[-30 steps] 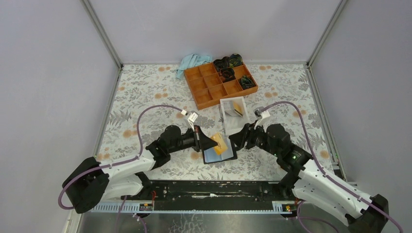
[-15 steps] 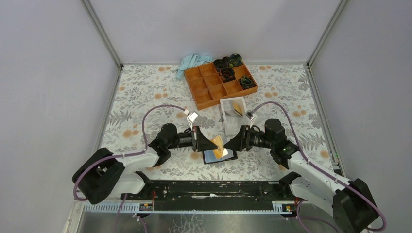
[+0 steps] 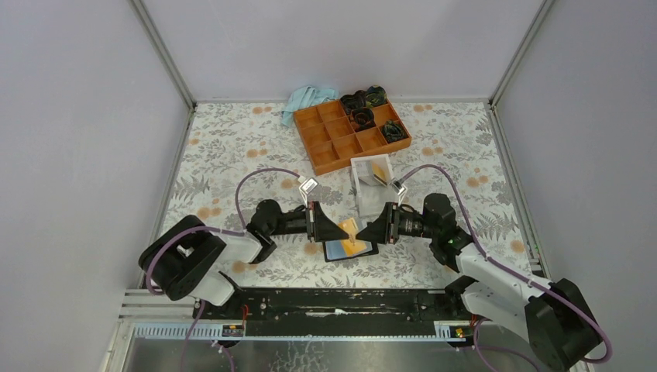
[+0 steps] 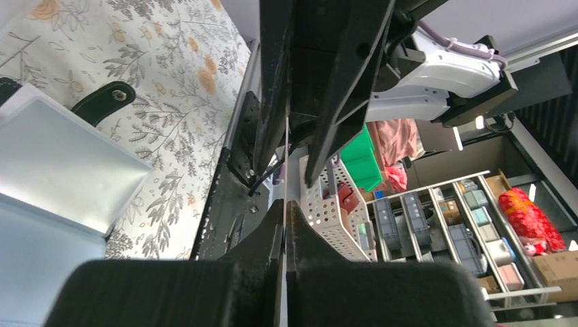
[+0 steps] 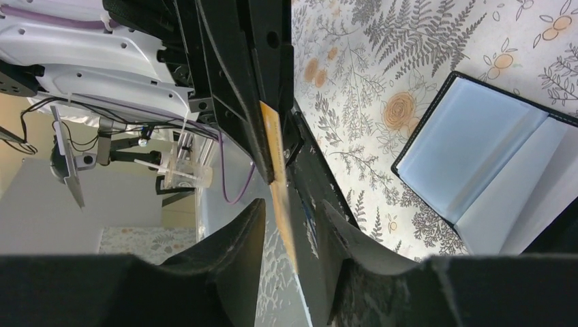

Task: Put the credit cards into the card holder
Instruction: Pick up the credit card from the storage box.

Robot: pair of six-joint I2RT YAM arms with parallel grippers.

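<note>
A: Where your left claw [image 4: 285,221] ends, its fingers are pinched tight on one credit card [image 5: 276,146], which both wrist views catch edge-on.

B: Your right claw [image 5: 290,228] faces it from 3 o'clock. Its jaws stand apart, one finger on each side of that same card's far end. You can see a sliver of gap on both sides, so it has no grip.

A: Look just below the two tips. Your card holder [image 5: 470,163] lies unfolded on the bench [image 3: 232,147], light-blue lining up, with its black snap tab [image 4: 102,102] flat on the bench. The card hangs over it, and I cannot tell you whether its lower edge touches the lining.

B: Further out, at 1 o'clock from the card holder, you have a white open-topped box [image 3: 370,198] with a second credit card [image 3: 379,172] leaning inside. Beyond that, at 12 o'clock, sits the orange compartment tray [image 3: 325,143], with dark items in its far cells. A blue cloth [image 3: 304,98] lies at its 10 o'clock corner.
</note>
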